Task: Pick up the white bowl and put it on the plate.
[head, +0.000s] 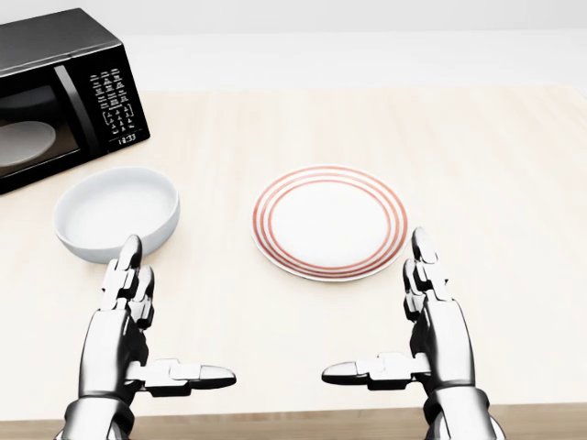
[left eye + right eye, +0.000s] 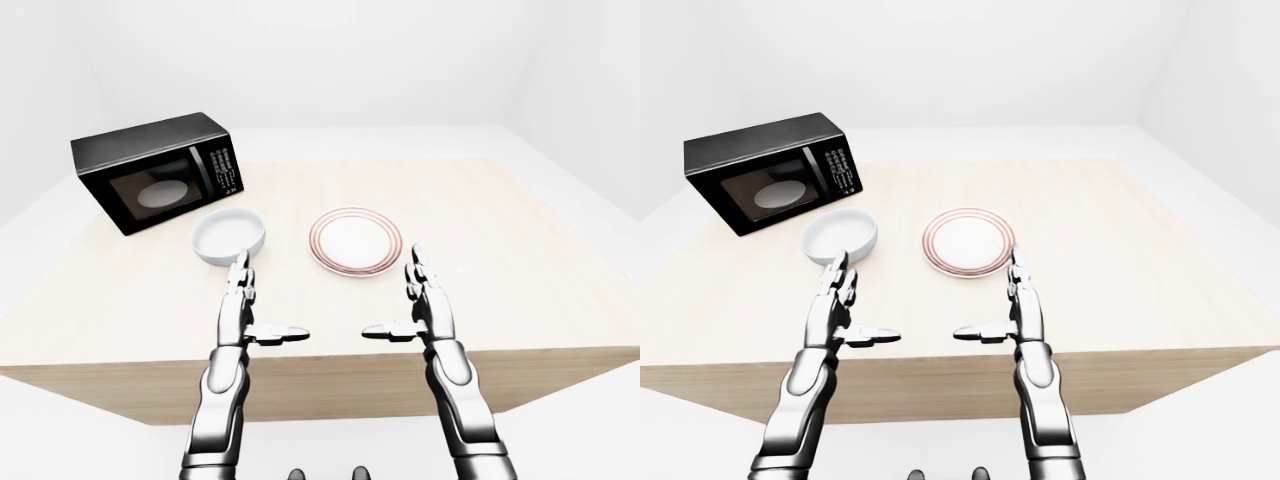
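Observation:
The white bowl point(image 1: 116, 212) rests upright on the wooden table, left of centre in the head view. A white plate point(image 1: 329, 221) with red rings lies to its right, apart from it and with nothing on it. My left hand point(image 1: 160, 335) hovers just below the bowl, fingers straight and thumb spread, open and holding nothing. At the plate's lower right edge my right hand point(image 1: 390, 321) mirrors it, open with its thumb pointing inward. Neither hand touches the bowl or the plate.
A black microwave point(image 1: 57, 96) stands at the table's upper left, just above the bowl. The table's near edge point(image 2: 330, 365) runs under my wrists. Light wood point(image 2: 520, 240) stretches to the right of the plate.

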